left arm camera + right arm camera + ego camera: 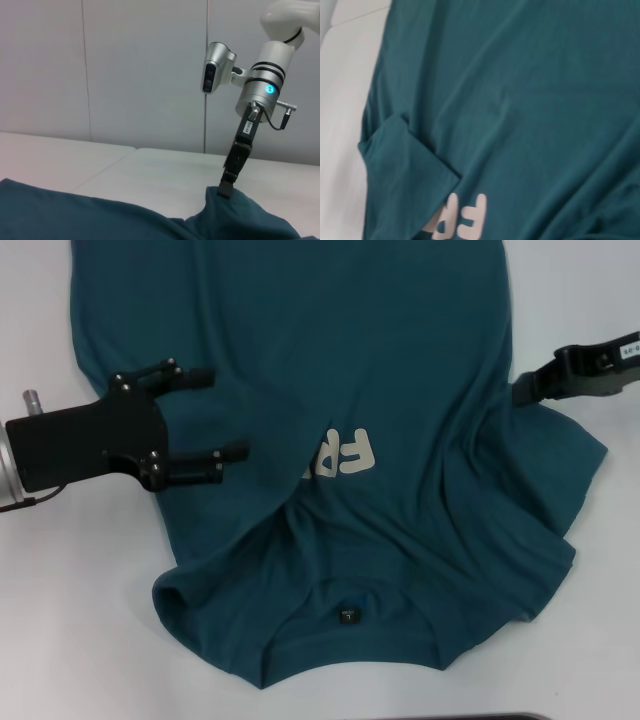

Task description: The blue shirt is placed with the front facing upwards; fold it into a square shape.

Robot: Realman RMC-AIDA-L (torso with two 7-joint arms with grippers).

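Observation:
The blue shirt (400,360) lies spread on the white table (60,640), neck label (348,616) nearest me. Its left side is folded inward, and the flap covers part of the cream lettering (350,455). My left gripper (222,413) is open, just above that folded flap. My right gripper (522,390) is at the shirt's right edge. In the left wrist view the right gripper (226,188) pinches a small raised peak of the shirt (100,220). The right wrist view shows the shirt (530,90), the folded flap and the lettering (465,217).
Bare white table shows left of the shirt and to its right (600,640). A dark object's edge (470,717) peeks in at the bottom of the head view. A pale panelled wall (125,75) stands beyond the table.

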